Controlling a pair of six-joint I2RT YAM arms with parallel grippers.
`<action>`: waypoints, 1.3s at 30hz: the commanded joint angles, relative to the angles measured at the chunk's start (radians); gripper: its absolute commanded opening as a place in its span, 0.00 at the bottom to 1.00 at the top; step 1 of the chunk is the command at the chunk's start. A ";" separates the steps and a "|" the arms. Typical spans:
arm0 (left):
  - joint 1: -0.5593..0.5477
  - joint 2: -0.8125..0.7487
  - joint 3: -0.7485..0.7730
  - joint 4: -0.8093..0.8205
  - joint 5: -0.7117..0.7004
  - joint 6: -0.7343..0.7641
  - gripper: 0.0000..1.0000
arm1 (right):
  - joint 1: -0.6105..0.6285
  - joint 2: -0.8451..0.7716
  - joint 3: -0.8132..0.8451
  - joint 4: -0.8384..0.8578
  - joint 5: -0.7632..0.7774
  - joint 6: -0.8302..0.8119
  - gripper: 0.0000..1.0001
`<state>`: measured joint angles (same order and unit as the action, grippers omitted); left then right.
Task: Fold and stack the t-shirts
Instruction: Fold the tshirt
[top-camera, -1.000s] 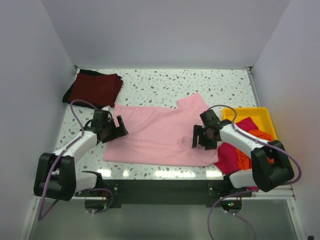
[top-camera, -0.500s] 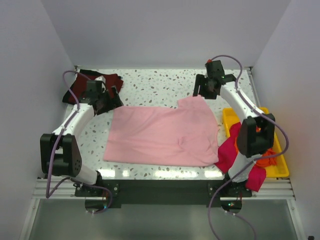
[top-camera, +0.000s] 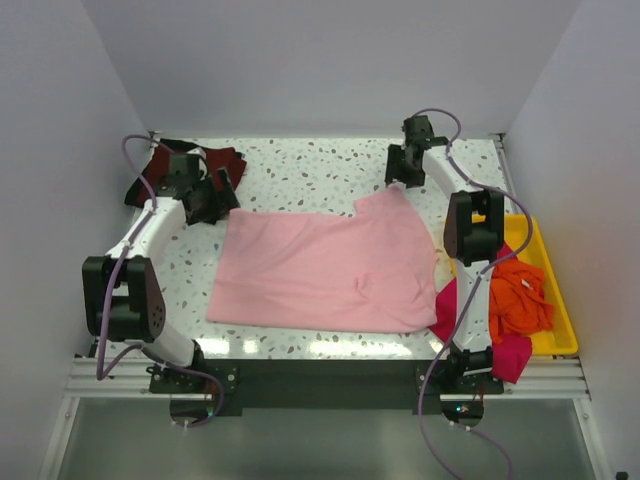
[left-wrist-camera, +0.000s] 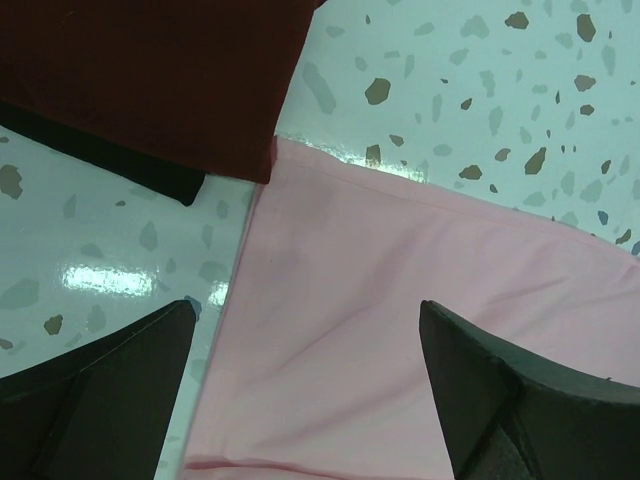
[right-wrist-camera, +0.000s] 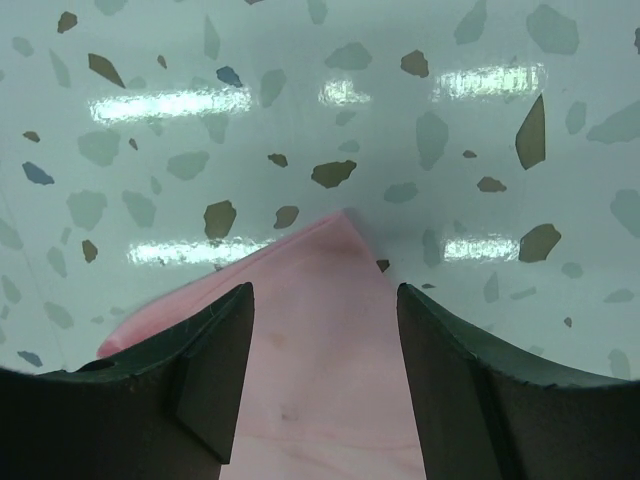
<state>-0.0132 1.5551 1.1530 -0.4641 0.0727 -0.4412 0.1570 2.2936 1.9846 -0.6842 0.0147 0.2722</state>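
The pink tee (top-camera: 320, 270) is plain pale pink. The maroon tee (left-wrist-camera: 150, 80) is dark red and the black tee (left-wrist-camera: 130, 168) is black. The magenta tee (top-camera: 450, 305) and orange tee (top-camera: 518, 300) are bright and plain. The tray (top-camera: 556, 344) is yellow. The table (top-camera: 320, 175) is glossy white, flecked brown, grey and blue.

Bare speckled tabletop (top-camera: 310, 175) runs btwn your two arms at the far side, so there's room to pass. Far-left corner: dark maroon tee (left-wrist-camera: 150, 70) on a black tee (left-wrist-camera: 120, 165), just beside the left pincer (left-wrist-camera: 305, 315). Pink tee (top-camera: 320, 265) covers the centre. Right edge: yellow tray (top-camera: 527, 240) w/ orange tee (top-camera: 515, 300); magenta tee (top-camera: 455, 305) spills over, against the right arm.
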 joint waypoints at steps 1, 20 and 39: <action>0.007 0.031 0.047 -0.022 -0.019 0.033 0.99 | -0.013 0.020 0.063 0.031 0.013 -0.034 0.63; 0.007 0.149 0.051 0.010 -0.054 0.024 0.98 | -0.016 0.090 0.006 0.104 -0.047 -0.056 0.46; -0.041 0.313 0.114 0.088 -0.100 -0.033 0.85 | -0.016 -0.054 -0.184 0.140 -0.096 -0.039 0.00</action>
<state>-0.0483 1.8458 1.2224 -0.4381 0.0044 -0.4526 0.1417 2.3016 1.8454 -0.5343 -0.0589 0.2276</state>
